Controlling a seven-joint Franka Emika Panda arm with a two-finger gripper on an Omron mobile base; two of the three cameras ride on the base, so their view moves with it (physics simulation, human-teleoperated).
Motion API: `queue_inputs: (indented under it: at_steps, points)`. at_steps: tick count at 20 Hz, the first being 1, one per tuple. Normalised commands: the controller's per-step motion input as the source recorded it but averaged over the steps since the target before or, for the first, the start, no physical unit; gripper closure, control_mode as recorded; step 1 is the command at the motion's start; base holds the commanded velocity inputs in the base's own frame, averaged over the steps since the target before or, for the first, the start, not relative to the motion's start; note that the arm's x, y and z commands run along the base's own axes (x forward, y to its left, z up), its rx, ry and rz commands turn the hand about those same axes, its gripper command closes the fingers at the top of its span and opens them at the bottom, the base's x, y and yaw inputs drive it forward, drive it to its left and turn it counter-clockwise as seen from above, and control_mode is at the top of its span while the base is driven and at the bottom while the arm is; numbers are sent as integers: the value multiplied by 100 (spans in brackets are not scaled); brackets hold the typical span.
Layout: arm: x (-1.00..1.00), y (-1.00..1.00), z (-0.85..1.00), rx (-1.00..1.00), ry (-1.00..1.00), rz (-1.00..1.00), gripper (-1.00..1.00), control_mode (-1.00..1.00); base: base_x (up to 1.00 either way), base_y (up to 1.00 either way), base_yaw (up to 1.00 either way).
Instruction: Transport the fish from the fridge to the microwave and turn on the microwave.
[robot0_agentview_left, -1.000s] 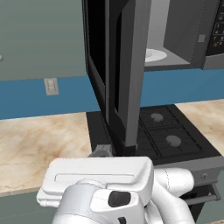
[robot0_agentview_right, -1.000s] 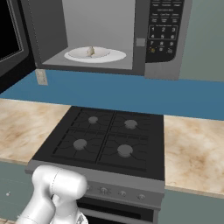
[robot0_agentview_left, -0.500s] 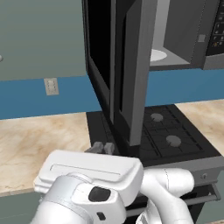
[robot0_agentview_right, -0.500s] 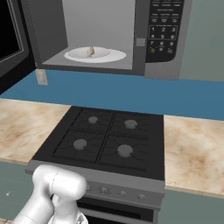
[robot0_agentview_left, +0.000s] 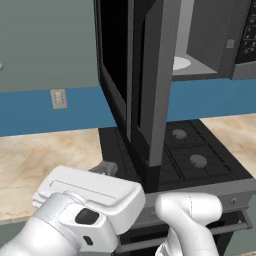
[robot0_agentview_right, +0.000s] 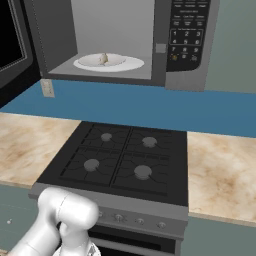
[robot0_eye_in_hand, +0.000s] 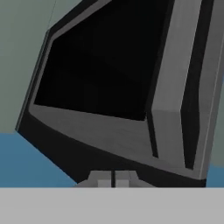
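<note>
Microwave (robot0_agentview_right: 150, 45): wide black unit mounted above the stove, its door standing open. Keypad strip (robot0_agentview_right: 189, 30) sitting on the right side of the cavity. Inside, a white round turntable (robot0_agentview_right: 131, 64) is resting on the cavity floor.

Microwave door (robot0_agentview_left: 150, 90): grey-framed, dark-windowed, swinging out to the left of the cavity and hanging over the left part of the stove in the left base view. In the hand view it is looming close, its dark window (robot0_eye_in_hand: 100, 65) and grey frame edge (robot0_eye_in_hand: 170, 87) facing the camera.

Fish (robot0_agentview_right: 104, 58): small pale item lying on the turntable inside the microwave, near the middle of the plate. Detail is too small to make out.

Gripper (robot0_eye_in_hand: 113, 178): two finger tips sitting pressed together, nothing between them, pointing toward the lower edge of the open door. In the left base view the fingers (robot0_agentview_left: 106, 167) are peeking out beyond the white hand, low beside the door's bottom corner; contact with the door cannot be told.

Gas stove (robot0_agentview_right: 120, 160): black, four burners, standing below the microwave between two stretches of counter.

Counter (robot0_agentview_right: 220, 170): beige marbled top running to either side of the stove.

Backsplash (robot0_agentview_right: 125, 105): blue band running behind the counter, carrying a pale wall outlet (robot0_agentview_left: 58, 98) to the left of the door.
</note>
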Motion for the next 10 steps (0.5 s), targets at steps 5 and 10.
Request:
queue_inputs:
  at_steps: [5, 10]
  points:
    - [18, 31, -21, 0, 0, -8, 100, -100, 0, 0, 0]
    - [31, 25, -19, 0, 0, -8, 100, -100, 0, 0, 0]
